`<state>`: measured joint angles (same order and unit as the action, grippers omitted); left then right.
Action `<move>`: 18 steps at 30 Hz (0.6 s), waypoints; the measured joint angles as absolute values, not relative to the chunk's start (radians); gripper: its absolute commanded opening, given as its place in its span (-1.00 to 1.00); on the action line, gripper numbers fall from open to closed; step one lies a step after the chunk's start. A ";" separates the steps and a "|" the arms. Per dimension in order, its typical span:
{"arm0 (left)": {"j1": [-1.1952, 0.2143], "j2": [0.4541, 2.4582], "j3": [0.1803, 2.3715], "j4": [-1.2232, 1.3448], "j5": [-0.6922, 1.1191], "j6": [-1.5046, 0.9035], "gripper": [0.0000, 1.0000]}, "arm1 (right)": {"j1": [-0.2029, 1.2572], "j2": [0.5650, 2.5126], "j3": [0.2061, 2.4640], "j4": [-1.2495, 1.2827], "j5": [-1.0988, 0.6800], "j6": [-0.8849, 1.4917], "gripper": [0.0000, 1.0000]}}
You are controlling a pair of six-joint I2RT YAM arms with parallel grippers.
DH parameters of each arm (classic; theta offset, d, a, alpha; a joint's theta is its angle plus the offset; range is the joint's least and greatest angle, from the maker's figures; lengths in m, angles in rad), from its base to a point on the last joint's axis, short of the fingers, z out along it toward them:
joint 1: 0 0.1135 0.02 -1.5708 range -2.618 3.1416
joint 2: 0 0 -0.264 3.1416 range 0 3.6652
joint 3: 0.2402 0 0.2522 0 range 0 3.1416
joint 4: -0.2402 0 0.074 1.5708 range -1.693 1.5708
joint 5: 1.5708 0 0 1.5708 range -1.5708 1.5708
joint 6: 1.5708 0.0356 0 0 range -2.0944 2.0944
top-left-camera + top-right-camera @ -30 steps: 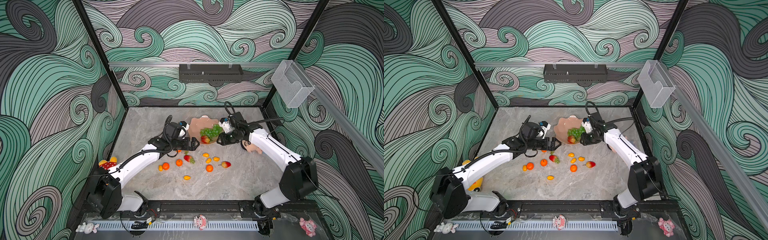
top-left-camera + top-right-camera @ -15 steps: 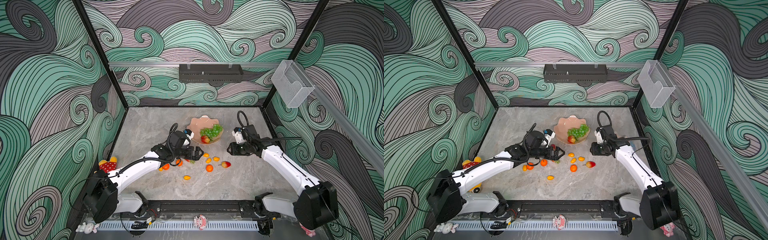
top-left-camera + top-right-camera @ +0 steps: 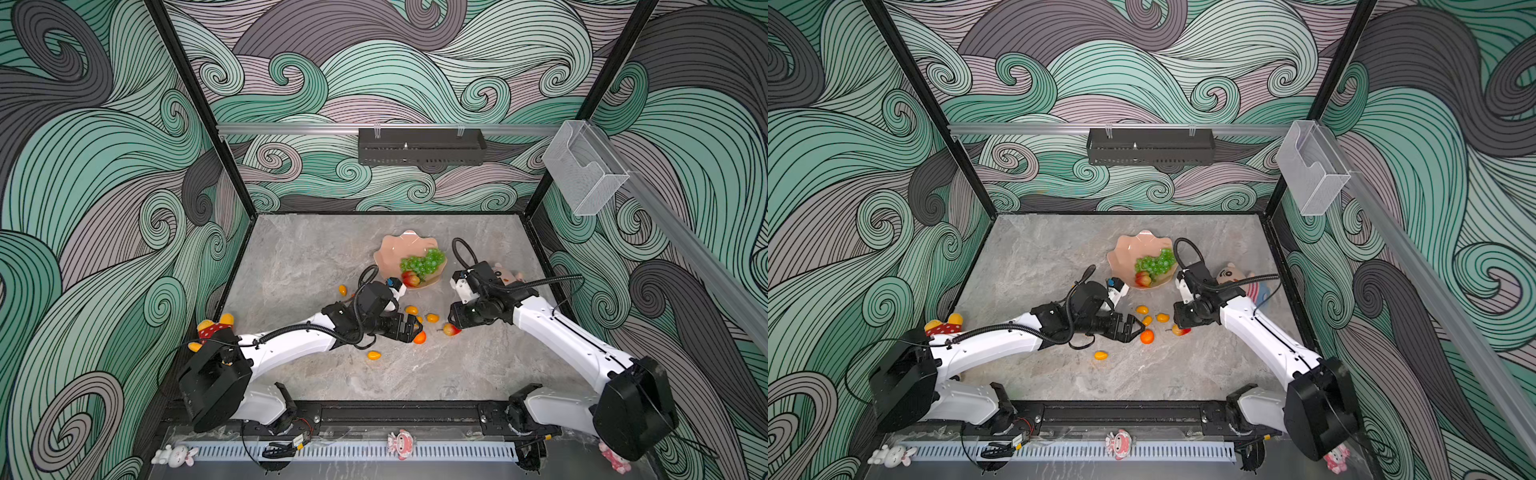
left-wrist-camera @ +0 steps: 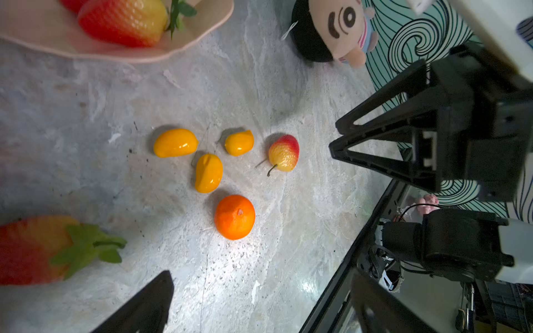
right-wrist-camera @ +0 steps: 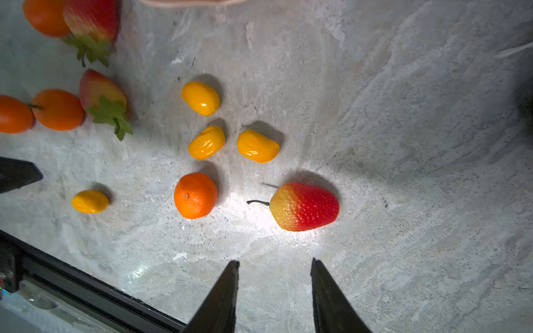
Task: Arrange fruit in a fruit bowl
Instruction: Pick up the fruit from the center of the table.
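- The right pincer (image 5: 274, 261) hovers low over the counter (image 5: 403, 144), half released, with nothing between its jaws.
- A strawberry (image 5: 304, 206) with a bare stalk lies on its side just ahead of the tips, untouched.
- The left pincer (image 3: 1138, 331) is spread fully wide and empty. It reaches in from the left.
- A tangerine (image 3: 1147, 336) sits just off its tips, apart from both fingers in the left wrist view.
- The two pincers face each other across these two fruits and are near each other.
- Three yellow ovals (image 5: 206, 142) cluster just on the far side, and a fourth oval (image 3: 374, 355) lies alone, nearer.
- More tangerines (image 5: 57, 109) and leafy strawberries (image 5: 101, 95) lie further left, beside the left arm.
- The bowl (image 3: 390, 245) stands on the far side of the cluster, mid-counter. It holds only grapes (image 3: 422, 262) and two red fruits.
- A doll (image 3: 1231, 272) lies to the right of the bowl, behind the right arm.
- The step in hand looks like the approach before a pick, with most of the fruit not yet in the bowl.
- Next, the right pincer probably needs to drop and move forward until its jaws straddle the strawberry, then clench.
- The left pincer needs to settle around the tangerine. It is round and glossy, so a one-sided nudge could roll it away.
- With the arms this near, one should probably carry its fruit to the bowl first.
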<state>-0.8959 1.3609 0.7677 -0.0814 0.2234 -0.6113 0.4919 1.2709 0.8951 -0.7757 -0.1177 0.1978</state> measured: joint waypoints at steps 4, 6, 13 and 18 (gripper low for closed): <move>-0.901 1.269 0.650 -0.067 0.187 -0.655 0.97 | 0.566 1.325 0.920 -0.810 -0.046 0.169 -0.16; -0.901 1.214 0.619 -0.073 0.159 -0.673 0.97 | 0.603 1.358 0.939 -0.820 -0.004 0.149 -0.12; -0.897 1.077 0.604 -0.094 0.070 -0.698 0.97 | 0.678 1.424 0.982 -0.812 0.073 0.051 -0.09; -0.879 1.055 0.566 -0.081 0.062 -0.718 0.97 | 0.730 1.339 0.886 -0.735 0.074 -0.098 -0.09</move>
<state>-0.8787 1.0554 0.5659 -0.0807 0.0624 -0.7181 0.7300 1.3388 0.8856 -0.7349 0.0742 -0.0978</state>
